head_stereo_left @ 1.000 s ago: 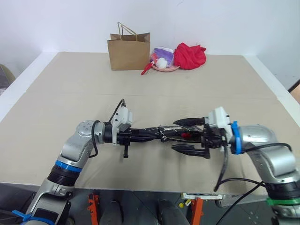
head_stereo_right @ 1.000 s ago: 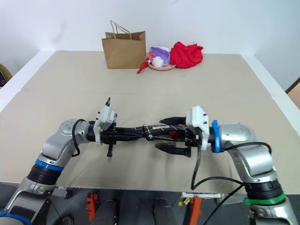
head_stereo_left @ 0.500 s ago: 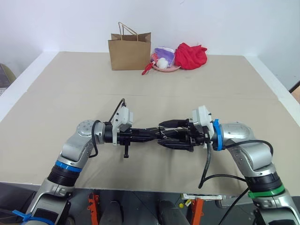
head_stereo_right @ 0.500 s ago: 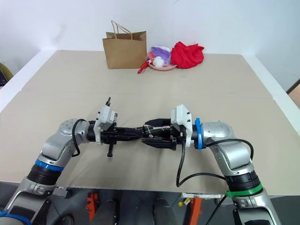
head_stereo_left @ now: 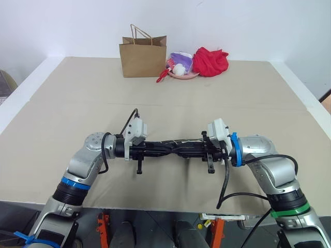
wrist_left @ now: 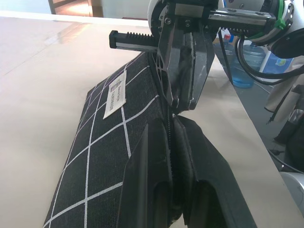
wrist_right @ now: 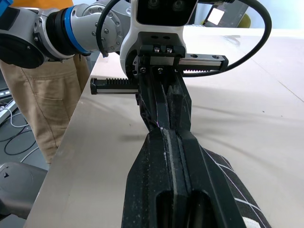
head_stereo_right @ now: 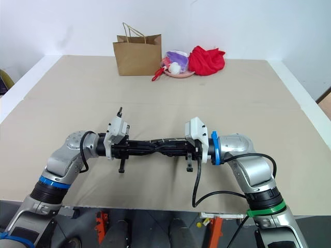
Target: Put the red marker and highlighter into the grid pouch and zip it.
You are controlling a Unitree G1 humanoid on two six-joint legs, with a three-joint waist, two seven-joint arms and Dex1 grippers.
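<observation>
Right gripper (head_stereo_left: 192,150) has just closed on the grid pouch (wrist_left: 102,156).
Left gripper (head_stereo_left: 164,149) pinches the other end; zipping looks ready to start.

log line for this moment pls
stage: zipping | left gripper: shut on pouch | right gripper: shut on pouch's top edge | pouch held above table
</observation>
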